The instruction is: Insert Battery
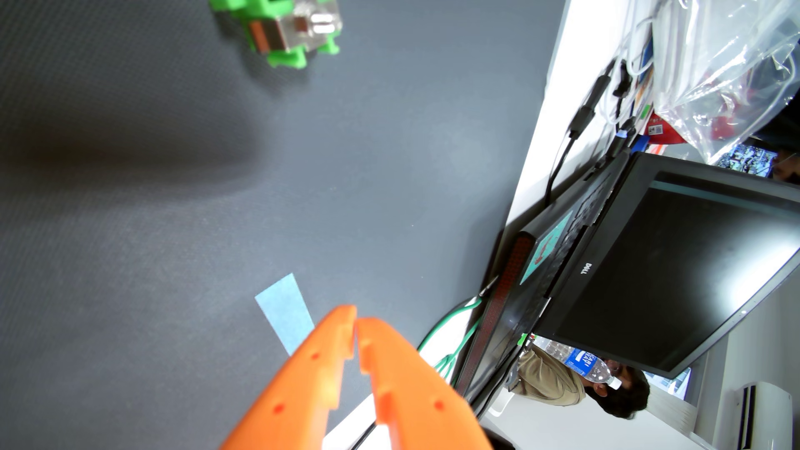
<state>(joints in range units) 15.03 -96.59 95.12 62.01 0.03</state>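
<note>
Battery: not clearly identifiable; a silvery, copper-banded block [289, 30] sits inside the green holder [281, 32], and whether that is the battery or the holder's contacts cannot be told.
Holder place: far ahead of the tool tips, at the top edge of the wrist view, well apart from them, resting on the dark mat [151, 216].
Tool: orange tool [356, 322] enters from the bottom edge, its two tips pressed together with nothing between them, so it is clenched on nothing.
Tape: a light blue strip [283, 311] lies on the mat just beside the tool tips, partly hidden under the left finger; likely a marker for a start or pick-up spot.
Surface beyond: to the tool's right the mat ends and a white surface [545, 130] carries a laptop [649, 268], cables [584, 112] and a clear plastic bag [727, 65].
Stage, as judged: either the insertion is finished or nothing is picked up yet; the empty tool fits both.
</note>
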